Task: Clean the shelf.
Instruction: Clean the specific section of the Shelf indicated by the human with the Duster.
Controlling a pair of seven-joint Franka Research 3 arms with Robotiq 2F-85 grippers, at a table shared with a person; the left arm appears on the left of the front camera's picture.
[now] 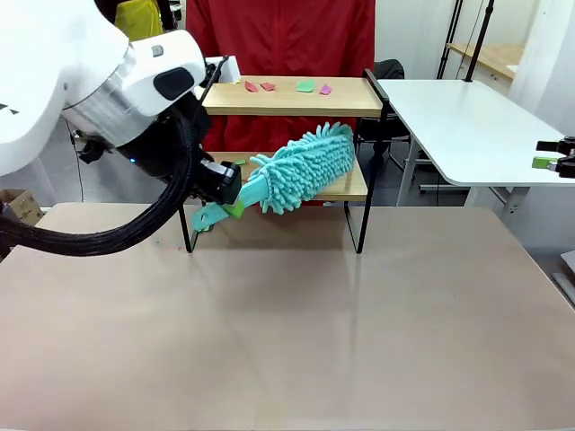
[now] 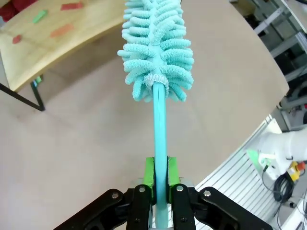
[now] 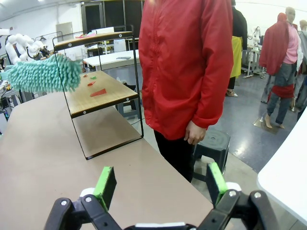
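Green pads (image 2: 149,173) of the left gripper (image 2: 159,179) are clamped flat on the thin turquoise handle (image 2: 159,129) of a microfibre duster, near the handle's middle. Its shaggy head (image 2: 156,52) juts straight out ahead. From the front, that head (image 1: 301,169) hangs at the shelf's open face, between the upper board (image 1: 346,101) and the lower board (image 1: 350,190); whether it touches the wood I cannot tell.

The shelf stands at the far side of the brown table (image 1: 287,314), with small coloured paper scraps (image 1: 268,86) on top.

It looks stiff but probably light on its thin black frame, so a hard sideways sweep could shove it. If it needs steadying, a side rail (image 1: 375,85) seems the place to grasp.

The right gripper (image 3: 161,183) hangs with jaws spread wide, holding nothing, near a person in a red jacket (image 3: 187,62).
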